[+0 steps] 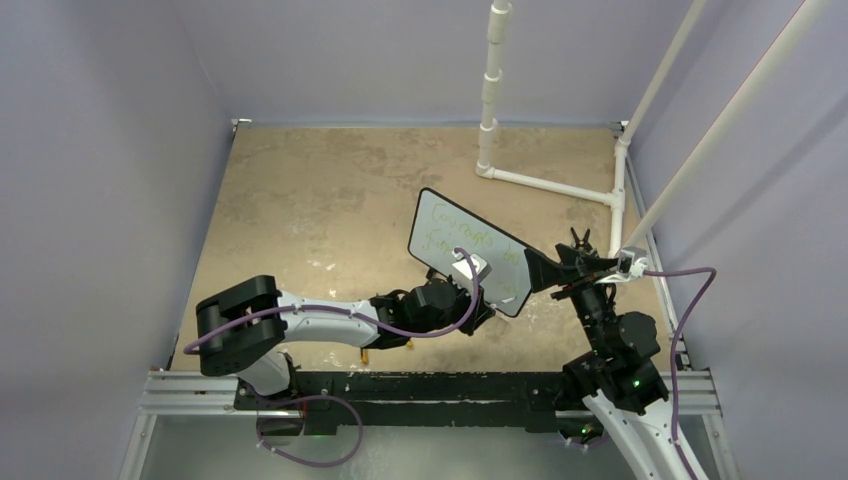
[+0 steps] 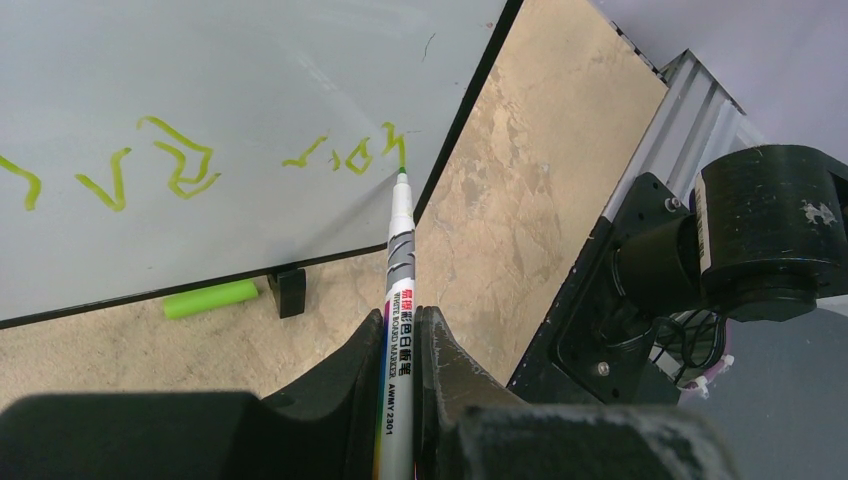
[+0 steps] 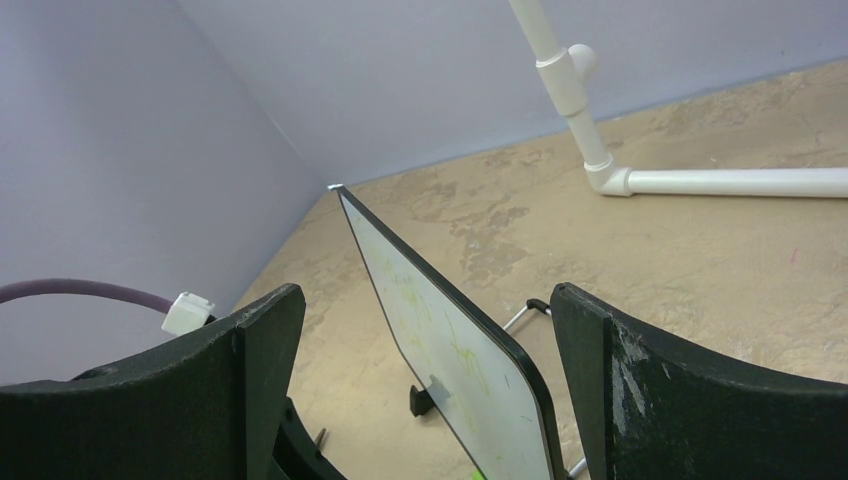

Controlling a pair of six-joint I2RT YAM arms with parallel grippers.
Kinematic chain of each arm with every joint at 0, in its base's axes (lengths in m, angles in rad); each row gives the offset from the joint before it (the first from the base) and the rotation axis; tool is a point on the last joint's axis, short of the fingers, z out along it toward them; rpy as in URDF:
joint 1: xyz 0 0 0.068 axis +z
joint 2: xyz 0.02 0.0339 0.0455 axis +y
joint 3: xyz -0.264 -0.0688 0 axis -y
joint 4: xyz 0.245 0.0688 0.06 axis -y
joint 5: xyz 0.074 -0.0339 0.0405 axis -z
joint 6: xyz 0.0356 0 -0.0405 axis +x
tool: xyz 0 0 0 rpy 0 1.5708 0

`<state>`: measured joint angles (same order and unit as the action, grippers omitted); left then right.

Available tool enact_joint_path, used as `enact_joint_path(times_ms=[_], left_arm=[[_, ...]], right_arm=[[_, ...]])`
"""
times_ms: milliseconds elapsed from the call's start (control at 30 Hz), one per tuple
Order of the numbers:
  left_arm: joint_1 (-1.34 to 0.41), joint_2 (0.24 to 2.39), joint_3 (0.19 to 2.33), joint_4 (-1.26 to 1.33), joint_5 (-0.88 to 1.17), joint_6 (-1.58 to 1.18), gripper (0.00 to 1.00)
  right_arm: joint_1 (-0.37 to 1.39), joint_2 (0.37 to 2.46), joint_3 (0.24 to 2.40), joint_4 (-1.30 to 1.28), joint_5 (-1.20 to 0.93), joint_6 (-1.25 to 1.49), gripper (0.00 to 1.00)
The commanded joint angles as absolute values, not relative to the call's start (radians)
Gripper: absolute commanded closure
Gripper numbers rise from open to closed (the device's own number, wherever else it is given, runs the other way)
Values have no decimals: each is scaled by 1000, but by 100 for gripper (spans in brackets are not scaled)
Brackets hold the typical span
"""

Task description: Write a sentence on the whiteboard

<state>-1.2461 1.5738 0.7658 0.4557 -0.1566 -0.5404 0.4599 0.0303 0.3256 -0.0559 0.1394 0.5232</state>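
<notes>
Two rows of thin green handwritten scrawl, the sentence (image 2: pixel 180 165), cross the small white rectangular whiteboard with thin black frame (image 1: pixel 497 262). The board stands propped on its feet mid-way across the tan mottled counter (image 1: pixel 320 200). The white-barrelled green marker (image 2: pixel 400 250) sets its tip on the last visible stroke, close to the framed edge. Its long axis runs straight back from the board into the left arm's fingers (image 2: pixel 345 400), clamped narrow on the barrel. The right arm's fingers (image 3: pixel 650 400) are spread wide, the board edge-on between and ahead of them; contact cannot be told. The left arm is judged to be the writing arm.
</notes>
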Motion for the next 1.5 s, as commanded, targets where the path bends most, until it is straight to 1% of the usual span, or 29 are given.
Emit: enact_joint_path(times_ms=[0,1200,1333,1467], left_arm=[[-1247,1571,793,508,-179,-529,100],[-1247,1533,835,516,-182,-494,100],[-1247,1519,810,493,-141,-507,100],[-1252,1476,755,482,-143,-521,100]], right_arm=[[464,23,324,-46,148,526,5],[464,21,324,-47,149,527,4],[465,21,325,-48,150,527,5],[465,20,325,-48,150,526,4]])
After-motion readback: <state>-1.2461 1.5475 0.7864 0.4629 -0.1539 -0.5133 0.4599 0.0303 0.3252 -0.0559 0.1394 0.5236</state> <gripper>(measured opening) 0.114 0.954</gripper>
